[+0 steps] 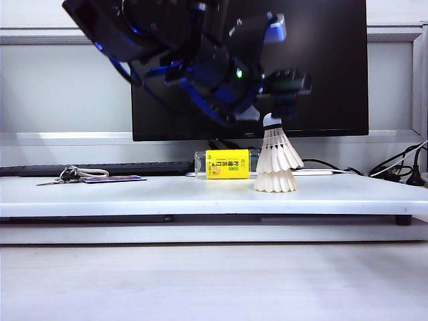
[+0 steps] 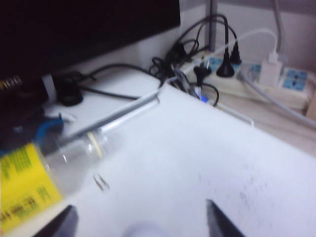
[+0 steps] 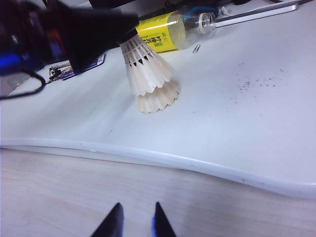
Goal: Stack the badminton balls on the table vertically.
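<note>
**A:** Where are the shuttlecocks?

**B:** The two shuttlecocks (image 1: 277,164) stand nested one on the other on the white table (image 1: 167,197), skirts down and cork tip up, just right of a clear bottle with a yellow label (image 1: 227,164) lying on its side. The lower one sits inside the upper one's skirt, and the stack looks upright in the outside camera.

**A:** And the left gripper?

**B:** The left gripper (image 1: 284,90) hangs directly over the stack, in front of the black monitor (image 1: 321,67), with the cork tip right under it. In its own wrist camera, the two fingertips (image 2: 64,224) sit far apart at the frame's edge, plainly spread, with a pale blur between them that is likely the top of the stack. Whether the fingers touch the cork, I cannot tell.

**A:** The right gripper?

**B:** The right gripper (image 3: 135,219) is off the table, over the pale wooden surface in front of the board's edge, well apart from the stack. Its two dark fingertips stand close together with a narrow gap, holding nothing.

**A:** Anything else on the table?

**B:** A bunch of keys (image 1: 70,175) with a flat tag lies far to the left. A paper clip (image 3: 196,48) rests beside the bottle's neck. Cables and a power strip (image 2: 256,79) sit behind the table's far corner.
</note>
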